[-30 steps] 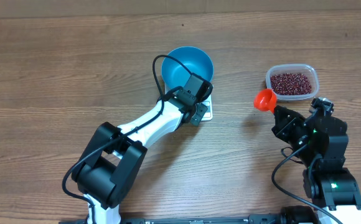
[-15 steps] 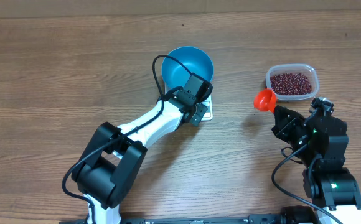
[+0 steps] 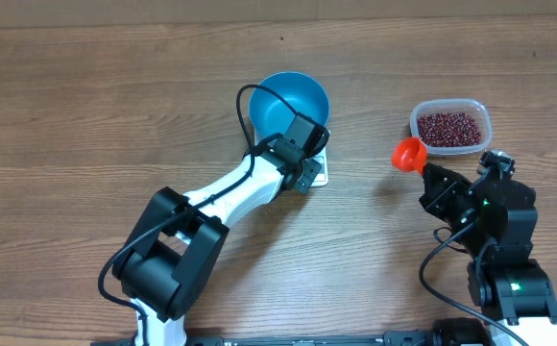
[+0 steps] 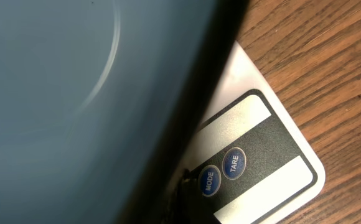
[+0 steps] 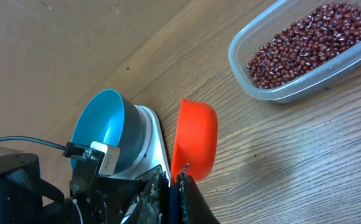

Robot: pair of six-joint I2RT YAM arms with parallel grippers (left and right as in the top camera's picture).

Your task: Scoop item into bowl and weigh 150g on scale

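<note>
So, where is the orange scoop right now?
Overhead, the orange scoop is on the right side, held by the right gripper, just left of the clear tub of beans.

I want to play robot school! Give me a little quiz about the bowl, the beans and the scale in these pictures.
1. True or false: the blue bowl stands on the white scale.
2. Where are the red beans? A) in the bowl B) in the clear tub C) spilled on the table
3. Fill in: the scale's button beside the MODE button reads ____.

Key: 1 true. 2 B. 3 TARE.
</note>
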